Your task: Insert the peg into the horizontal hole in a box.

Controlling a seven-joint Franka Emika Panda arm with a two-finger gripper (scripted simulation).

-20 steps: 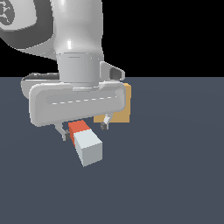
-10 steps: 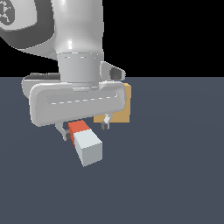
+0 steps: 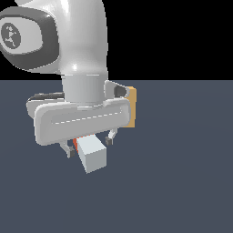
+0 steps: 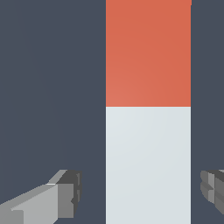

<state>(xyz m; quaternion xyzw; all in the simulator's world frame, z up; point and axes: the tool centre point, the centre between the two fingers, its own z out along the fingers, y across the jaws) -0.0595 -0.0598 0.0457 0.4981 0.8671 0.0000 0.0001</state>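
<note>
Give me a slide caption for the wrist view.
Open pincer straddling the peg's grey part, fingers clear of both sides.

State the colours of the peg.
The peg is orange-red on one part, pale grey-white on the other; clearest in the wrist view.

Peg (image 3: 92,154) on counter (image 3: 182,182), beneath hand (image 3: 89,146), between its fingers (image 4: 65,194). Box (image 3: 131,107) behind, at two o'clock from peg.

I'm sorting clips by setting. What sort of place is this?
Most likely a simulated test scene, not a real room: a flat, featureless grey floor under a black void, with only the arm's hand, a two-tone peg and a tan box.
</note>
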